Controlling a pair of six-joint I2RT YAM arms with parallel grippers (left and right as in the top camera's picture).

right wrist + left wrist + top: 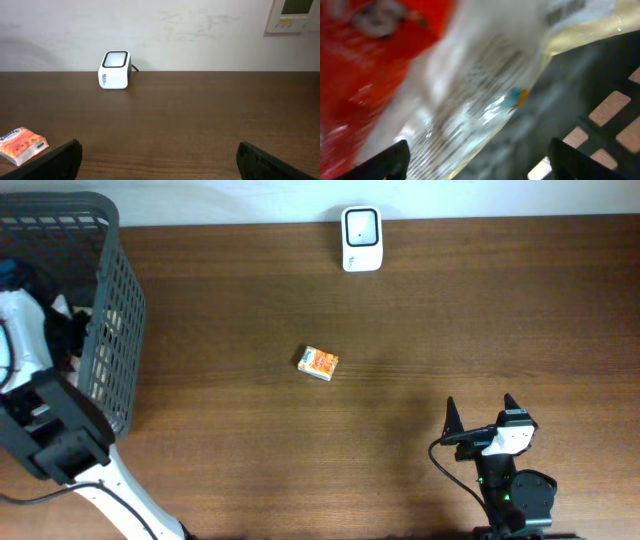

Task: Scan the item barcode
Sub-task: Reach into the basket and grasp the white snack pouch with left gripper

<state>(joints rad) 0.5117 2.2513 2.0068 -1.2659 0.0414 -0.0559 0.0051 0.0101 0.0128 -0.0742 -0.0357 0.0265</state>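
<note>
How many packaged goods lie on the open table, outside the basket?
1: the small orange box, near the middle of the table, in front of the scanner. More may be hidden inside the basket.

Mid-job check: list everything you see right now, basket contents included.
table: one, brown wood, under everything
basket: one, dark grey mesh, table's left end
scanner: one, white, far edge, centre
small box: one, orange-white, mid-table
wrapped packs: count unclear, red and clear, inside basket
wall panel: one, off-white, wall behind table
left gripper: one, black, open, in basket
right gripper: one, black, open, near edge, right
</note>
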